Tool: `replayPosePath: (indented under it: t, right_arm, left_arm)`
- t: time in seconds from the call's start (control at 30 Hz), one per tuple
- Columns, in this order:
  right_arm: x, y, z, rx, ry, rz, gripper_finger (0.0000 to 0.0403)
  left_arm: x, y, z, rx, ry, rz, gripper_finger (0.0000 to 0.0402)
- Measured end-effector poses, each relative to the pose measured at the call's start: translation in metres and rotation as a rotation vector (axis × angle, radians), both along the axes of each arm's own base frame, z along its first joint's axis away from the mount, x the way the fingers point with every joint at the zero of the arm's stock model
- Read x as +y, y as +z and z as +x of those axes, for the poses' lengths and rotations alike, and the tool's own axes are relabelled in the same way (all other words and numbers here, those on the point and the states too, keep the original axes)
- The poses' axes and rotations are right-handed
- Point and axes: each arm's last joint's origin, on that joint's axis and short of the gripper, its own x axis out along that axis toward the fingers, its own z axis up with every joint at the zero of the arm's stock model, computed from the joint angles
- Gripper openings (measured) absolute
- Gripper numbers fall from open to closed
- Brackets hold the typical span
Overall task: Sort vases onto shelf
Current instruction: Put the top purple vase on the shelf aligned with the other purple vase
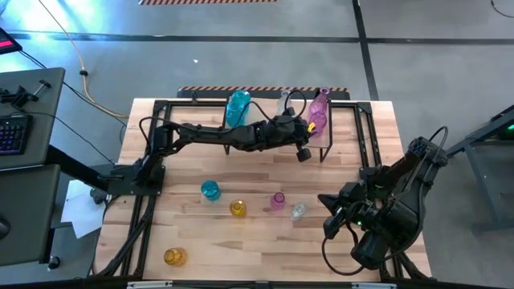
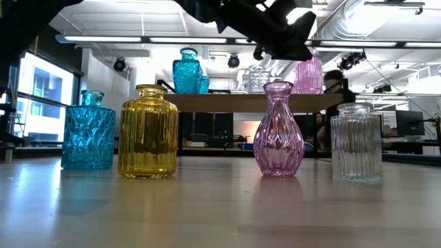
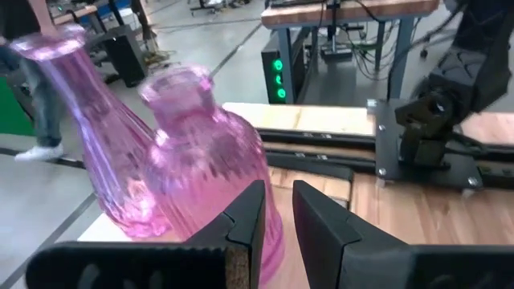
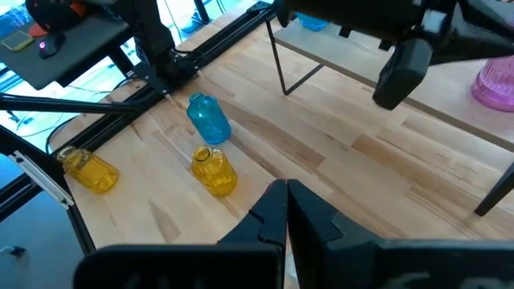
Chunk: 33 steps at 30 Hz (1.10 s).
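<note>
Going L to R on the wooden bench [image 1: 161,160]: a squat yellow glass jar [image 1: 174,257] sits alone near the front-left corner. Mid-bench there's a loose row w/ a teal diamond-cut glass bottle [image 1: 210,190], a yellow ribbed glass jar [image 1: 238,209], a pink-purple pear-shaped glass vase [image 1: 278,201] and a clear ribbed glass jar [image 1: 299,211], all upright and apart from each other. The small wood-top shelf on thin black legs [image 1: 265,108] stands along the back edge; on it two teal glass bottles [image 1: 238,107] at the left end, a clear glass vase [image 1: 284,103] around the middle, then a tall slim pink glass vase [image 1: 321,100] and a squat ribbed pink glass bottle [image 1: 316,122] at the right end. The left gripper [image 3: 273,229] is up over the shelf's right end, fingers only a bit apart, right next to the squat pink bottle but not holding anything afaict. The right gripper [image 4: 287,210] waits over the bench's front-right corner, fingers pressed together, nothing in them.
</note>
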Motion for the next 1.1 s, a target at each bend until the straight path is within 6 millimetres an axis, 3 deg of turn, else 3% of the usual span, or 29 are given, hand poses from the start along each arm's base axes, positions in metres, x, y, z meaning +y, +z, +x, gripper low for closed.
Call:
replayPosePath:
  t: [0.57,1.1]
  right_arm:
    - [0.002,0.0,0.001,-0.015,0.0,0.019,0.0]
    - [0.005,0.001,0.004,-0.042,0.003,0.053,0.0]
  left_arm:
    - [0.018,0.003,-0.001,-0.063,0.049,-0.014,0.0058]
    - [0.018,0.005,0.0,-0.077,0.049,-0.012,0.0058]
